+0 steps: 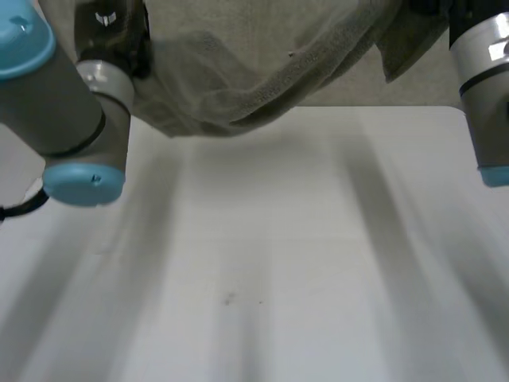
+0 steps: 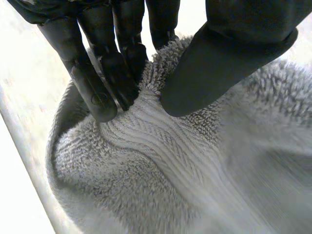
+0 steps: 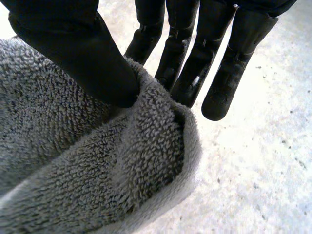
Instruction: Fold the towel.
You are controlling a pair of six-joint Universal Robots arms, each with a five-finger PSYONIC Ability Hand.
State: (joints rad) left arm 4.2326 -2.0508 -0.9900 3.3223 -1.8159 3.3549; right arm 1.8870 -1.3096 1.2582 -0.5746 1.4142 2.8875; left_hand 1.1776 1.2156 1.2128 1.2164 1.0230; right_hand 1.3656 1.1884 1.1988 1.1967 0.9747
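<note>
- Fingers (image 2: 97, 92) first: on your left hand (image 2: 229, 53) they're clamped against the thumb with the towel (image 2: 161, 161) pinched in between, right at the flat woven band by its edge.
- Your right hand (image 3: 83, 53) has the same kind of grip, thumb on one side and fingers on the other. A thick roll of terry is squeezed between them at what looks like a corner.
- From the head view the towel hangs between the left arm (image 1: 56, 103) and the right arm (image 1: 485, 87). Its long axis runs side to side, and the middle sags toward the far part of the table (image 1: 278, 263) (can't tell if the low bit touches).
- The relation that matters: the cloth drops down and away from both sets of fingertips, with one hand at each end. Neither hand is nearer, so this is a both-together move.
- My read is that no fold is made yet. You'd want to lower it and lay the held edge over the rest, keeping the hands level so the saggy middle doesn't bunch.
</note>
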